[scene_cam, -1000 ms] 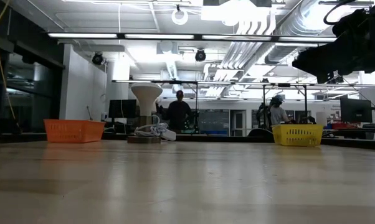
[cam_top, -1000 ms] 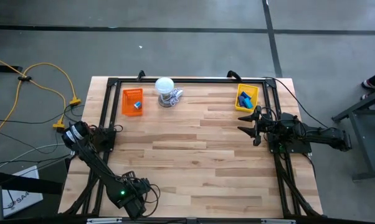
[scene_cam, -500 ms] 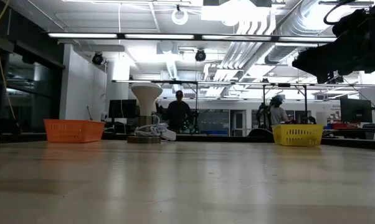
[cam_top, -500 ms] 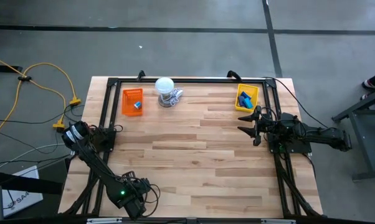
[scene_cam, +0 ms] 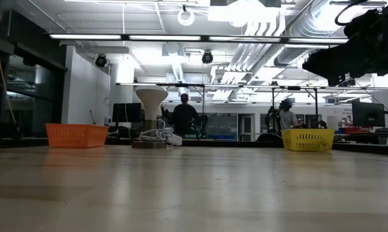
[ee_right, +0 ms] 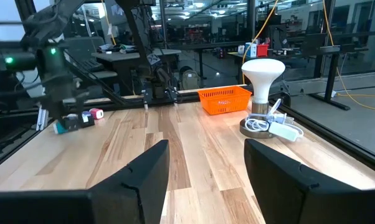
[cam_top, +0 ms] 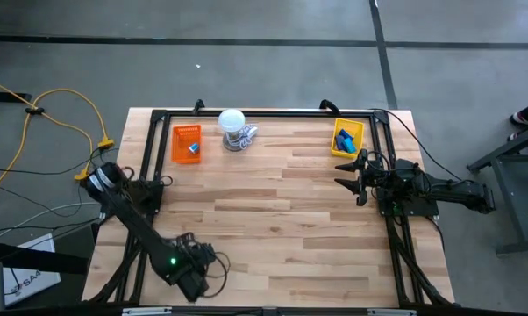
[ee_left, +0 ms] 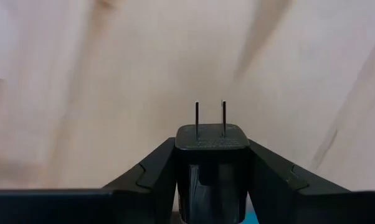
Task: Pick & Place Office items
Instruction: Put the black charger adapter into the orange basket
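Note:
My left gripper (ee_left: 211, 149) is near the table's near-left corner (cam_top: 194, 268) and is shut on a small black plug block (ee_left: 211, 144) with two metal prongs. My right gripper (cam_top: 350, 171) hovers open near the right edge, just in front of the yellow tray (cam_top: 336, 149). Blue blocks (cam_top: 345, 139) lie in that tray. The orange tray (cam_top: 181, 140) holds a small blue-and-white bit (cam_top: 194, 149). In the right wrist view, small teal and red-white bits (ee_right: 94, 114) show beside the left arm. My left gripper holds the black plug block by its two side faces (ee_left: 182, 155), pinched between both fingers (ee_left: 151, 171). The prongs (ee_left: 210, 115) stick out past the fingertips toward the wooden table top. I cannot tell whether the block is clear of the table.
A white round-topped object (cam_top: 232, 121) with a coiled white cable (cam_top: 245, 136) stands at the far edge between the trays. A black frame (cam_top: 264, 113) runs along the table's edges. The wide middle of the table (cam_top: 273, 211) is bare wood. People stand in the room behind (scene_cam: 184, 116).
The left arm has shifted a little: its gripper has moved slightly toward the table's right and far side. The right arm, the trays and their contents have stayed put.

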